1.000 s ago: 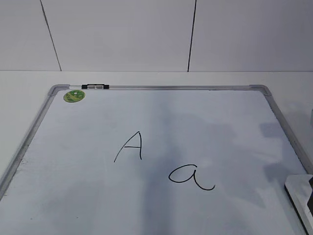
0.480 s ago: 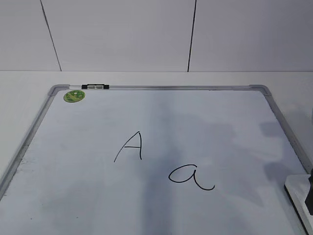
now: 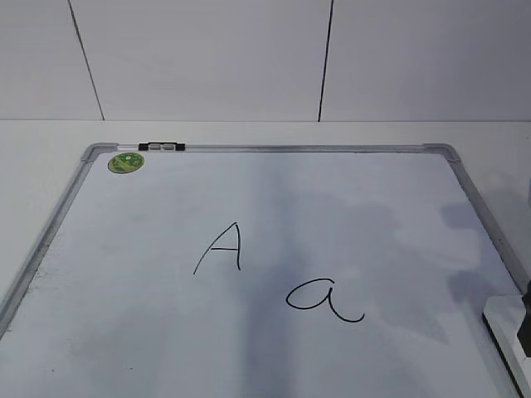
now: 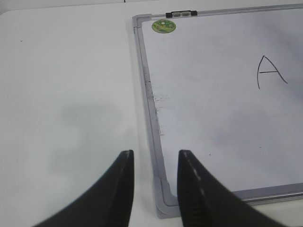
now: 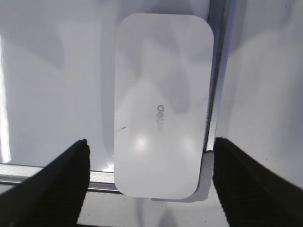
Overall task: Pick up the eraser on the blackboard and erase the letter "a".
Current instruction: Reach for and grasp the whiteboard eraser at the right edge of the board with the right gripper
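Note:
The blackboard (image 3: 373, 207) is a white dry-erase board with a grey frame and a green sticker (image 3: 126, 162). The cursive letter "a" (image 3: 323, 300) sits right of centre, below a capital "A" (image 3: 220, 247). The eraser (image 5: 161, 104), a white rounded block with small grey print, lies on the board's near right corner; its edge shows in the exterior view (image 3: 504, 327). My right gripper (image 5: 150, 156) is open wide, with a finger on each side of the eraser, not touching it. My left gripper (image 4: 155, 158) is open and empty above the board's near left corner (image 4: 163, 208).
A small black-and-silver clip (image 3: 162, 147) sits on the far frame edge. White tabletop (image 4: 66, 94) lies left of the board. A tiled white wall (image 3: 249, 58) stands behind it.
The dark right gripper at the right edge of the exterior view has shifted slightly, covering a little more of the eraser. The board and letters have not moved.

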Action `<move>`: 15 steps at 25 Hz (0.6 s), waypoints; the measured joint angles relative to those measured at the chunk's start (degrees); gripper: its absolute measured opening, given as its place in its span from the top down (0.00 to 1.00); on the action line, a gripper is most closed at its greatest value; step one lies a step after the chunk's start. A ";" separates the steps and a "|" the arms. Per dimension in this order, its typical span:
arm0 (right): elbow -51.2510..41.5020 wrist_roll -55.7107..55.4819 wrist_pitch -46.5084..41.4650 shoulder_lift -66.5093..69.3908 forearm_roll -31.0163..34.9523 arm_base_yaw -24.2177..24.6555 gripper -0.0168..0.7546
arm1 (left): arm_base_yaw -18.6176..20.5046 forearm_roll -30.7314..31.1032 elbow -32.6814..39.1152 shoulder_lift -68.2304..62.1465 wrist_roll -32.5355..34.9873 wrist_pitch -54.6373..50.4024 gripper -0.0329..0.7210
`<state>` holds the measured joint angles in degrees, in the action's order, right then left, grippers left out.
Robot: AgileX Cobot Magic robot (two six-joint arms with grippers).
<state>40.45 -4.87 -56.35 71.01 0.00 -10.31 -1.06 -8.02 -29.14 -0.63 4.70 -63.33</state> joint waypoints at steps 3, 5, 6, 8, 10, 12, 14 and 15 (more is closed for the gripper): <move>0.00 0.00 0.03 1.02 0.00 0.00 0.15 | 0.00 0.00 0.00 0.00 0.00 0.00 0.65; 0.00 0.00 0.13 2.17 0.00 0.00 0.15 | 0.00 0.00 0.00 0.00 0.00 0.00 0.65; 0.00 0.00 0.26 2.60 0.00 0.00 0.15 | 0.00 0.00 0.00 0.00 0.00 0.00 0.65; 0.00 0.00 0.64 3.55 0.00 0.00 0.15 | 0.00 0.00 0.00 0.00 0.00 0.00 0.65; 0.00 0.00 1.56 4.41 0.00 0.00 0.15 | 0.00 0.00 0.00 0.00 0.00 0.00 0.65; 0.00 0.00 1.86 5.37 0.00 0.00 0.15 | 0.00 0.00 0.00 0.00 0.00 0.00 0.65; 0.00 0.00 2.12 6.31 0.00 0.00 0.15 | 0.00 0.00 0.00 0.00 0.00 0.00 0.65; 0.00 0.00 2.34 6.91 0.00 0.00 0.15 | 0.00 0.00 0.00 0.00 0.00 0.00 0.65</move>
<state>40.45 -4.87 -54.01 77.92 0.00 -10.31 -1.06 -8.02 -29.14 -0.63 4.70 -63.33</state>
